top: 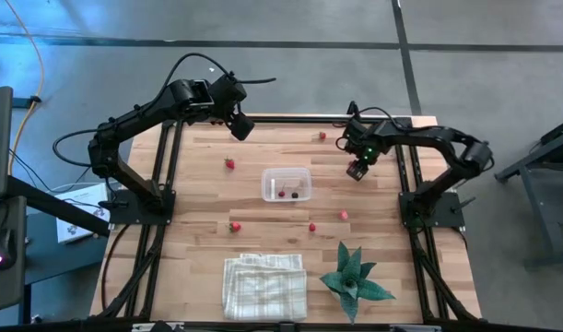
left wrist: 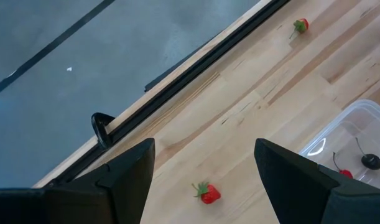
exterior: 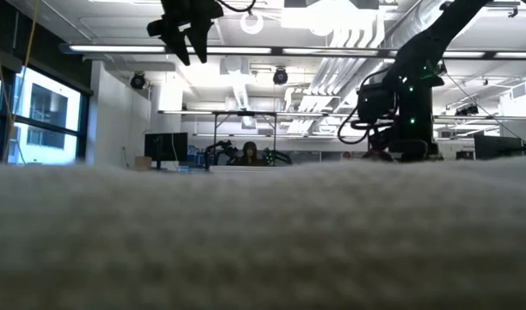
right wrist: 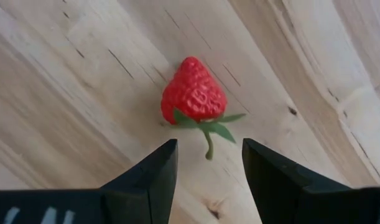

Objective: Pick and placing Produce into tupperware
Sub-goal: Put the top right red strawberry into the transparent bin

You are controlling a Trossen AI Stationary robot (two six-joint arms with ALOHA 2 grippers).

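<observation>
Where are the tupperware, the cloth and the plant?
tupperware (top: 287,172), high view, far rim.
cloth (top: 264,287), high view, middle of the folded top.
plant (top: 351,275), high view, centre of the leaves.

Open workshop hall, grey floor, bright ceiling lights.
Grey concrete floor (top: 290,23) crossed by dark seams surrounds the light wooden worktop (top: 203,198). Low view: exposed white ducts and pipes (exterior: 349,39) under the ceiling, strip lights (exterior: 237,50) glowing, large windows (exterior: 39,116) at the left, a white pillar (exterior: 116,120), distant desks with monitors (exterior: 163,148), and a seated person (exterior: 250,155) far back.
</observation>
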